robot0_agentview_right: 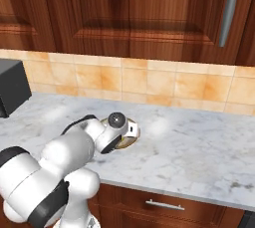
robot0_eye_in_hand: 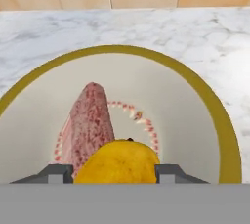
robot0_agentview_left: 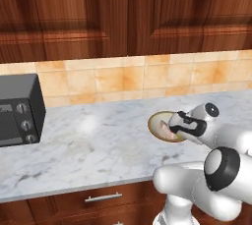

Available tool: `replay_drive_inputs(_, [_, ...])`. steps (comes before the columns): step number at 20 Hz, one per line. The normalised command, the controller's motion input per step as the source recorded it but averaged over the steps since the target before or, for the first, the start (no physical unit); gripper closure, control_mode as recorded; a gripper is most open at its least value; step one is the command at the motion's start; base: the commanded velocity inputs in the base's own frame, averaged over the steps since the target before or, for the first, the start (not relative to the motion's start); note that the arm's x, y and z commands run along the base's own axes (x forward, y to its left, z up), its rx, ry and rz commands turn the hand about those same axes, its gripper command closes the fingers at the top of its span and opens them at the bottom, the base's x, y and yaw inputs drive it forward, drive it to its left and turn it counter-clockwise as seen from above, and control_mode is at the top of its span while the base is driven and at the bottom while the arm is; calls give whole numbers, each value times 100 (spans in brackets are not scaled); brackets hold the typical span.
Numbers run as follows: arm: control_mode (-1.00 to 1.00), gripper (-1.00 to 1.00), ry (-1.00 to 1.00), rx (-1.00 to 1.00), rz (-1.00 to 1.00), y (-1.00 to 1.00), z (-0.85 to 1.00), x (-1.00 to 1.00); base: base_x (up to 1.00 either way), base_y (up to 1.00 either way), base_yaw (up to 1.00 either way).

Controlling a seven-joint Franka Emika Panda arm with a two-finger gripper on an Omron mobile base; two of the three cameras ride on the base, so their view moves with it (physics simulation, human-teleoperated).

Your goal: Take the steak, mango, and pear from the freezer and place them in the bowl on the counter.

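Note:
The tan bowl with a brown rim stands on the marble counter. The pinkish-red steak lies flat inside it. My gripper hovers just above the bowl's near side, shut on the orange-yellow mango, whose sides touch both finger tips. In the left base view the hand covers the right part of the bowl, with a bit of steak showing. In the right base view the wrist hides most of the bowl. The pear and the freezer are out of view.
A dark microwave sits on the counter at the left. A tiled backsplash and brown wall cabinets rise behind. A long grey handle hangs on the upper right cabinet. Drawers with metal handles lie below the counter edge.

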Motion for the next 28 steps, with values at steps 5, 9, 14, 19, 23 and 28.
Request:
replay_drive_inputs(5, [-100,-100,1,0,0,0,-29,37,0,0,0])
replay_drive_inputs(9, [-100,-100,0,0,0,0,1,5,0,0,0])
replay_drive_inputs(14, [-100,-100,-14,1,0,0,61,-24,0,0,0])
replay_drive_inputs(19, [-100,-100,-7,1,0,-2,90,-27,0,0,0])
replay_drive_inputs(23, [-100,-100,-3,2,0,-10,56,-58,0,0,0])
replay_drive_inputs(28, [-100,-100,-4,0,-1,-8,80,-66,0,0,0])
